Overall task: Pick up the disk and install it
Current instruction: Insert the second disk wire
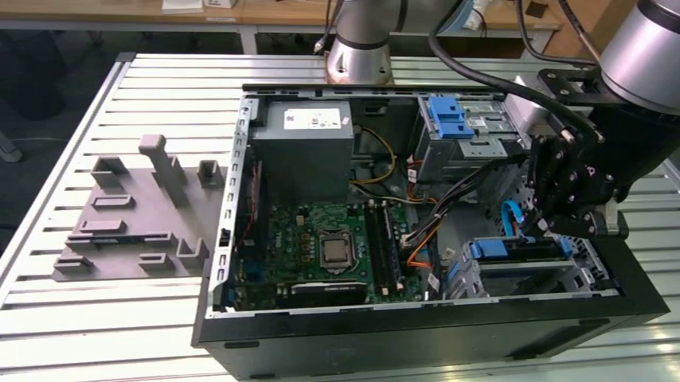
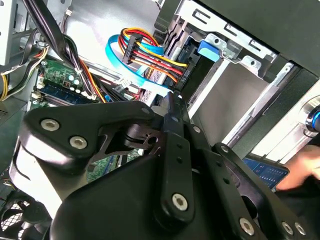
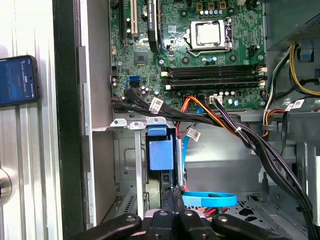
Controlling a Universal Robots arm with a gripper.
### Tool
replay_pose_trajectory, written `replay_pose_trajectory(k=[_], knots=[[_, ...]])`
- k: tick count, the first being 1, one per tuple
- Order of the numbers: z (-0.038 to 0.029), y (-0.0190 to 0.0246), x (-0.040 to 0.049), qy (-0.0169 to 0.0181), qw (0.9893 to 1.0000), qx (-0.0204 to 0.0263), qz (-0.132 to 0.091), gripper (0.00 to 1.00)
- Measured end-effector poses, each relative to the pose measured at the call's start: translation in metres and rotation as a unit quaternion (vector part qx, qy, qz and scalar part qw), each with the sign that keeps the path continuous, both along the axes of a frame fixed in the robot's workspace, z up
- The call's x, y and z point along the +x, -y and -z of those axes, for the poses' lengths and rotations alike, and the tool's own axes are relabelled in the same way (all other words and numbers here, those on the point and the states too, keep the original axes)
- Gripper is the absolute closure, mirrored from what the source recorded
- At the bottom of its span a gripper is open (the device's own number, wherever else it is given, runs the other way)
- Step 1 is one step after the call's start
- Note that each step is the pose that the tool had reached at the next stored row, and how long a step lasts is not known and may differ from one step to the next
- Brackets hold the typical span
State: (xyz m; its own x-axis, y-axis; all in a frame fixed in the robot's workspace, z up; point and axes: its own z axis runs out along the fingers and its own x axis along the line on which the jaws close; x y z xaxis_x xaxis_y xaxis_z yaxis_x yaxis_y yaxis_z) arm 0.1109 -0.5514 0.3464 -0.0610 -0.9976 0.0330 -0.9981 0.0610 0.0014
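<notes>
Black linkages of the claw [image 3: 173, 197] fill the foreground, fingers pressed together and empty, just beside the disk [image 3: 161, 155] (blue-railed, already seated in its bay). Installation looks nearly done; next calls for a gentle, straight retreat clear of the cables [image 3: 235, 131].

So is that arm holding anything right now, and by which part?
Apparently nothing: the gripper has its fingers shut together, tips right at the end of the blue-framed disk sitting in the drive bay.
</notes>
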Motion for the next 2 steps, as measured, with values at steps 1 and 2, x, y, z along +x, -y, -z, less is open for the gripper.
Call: replay_pose_trajectory(k=[1,2], knots=[[0.0000,0.0000,0.0000,0.0000,1.0000,0.0000,0.000,0.89],[0.0000,0.0000,0.0000,0.0000,1.0000,0.0000,0.000,0.89]])
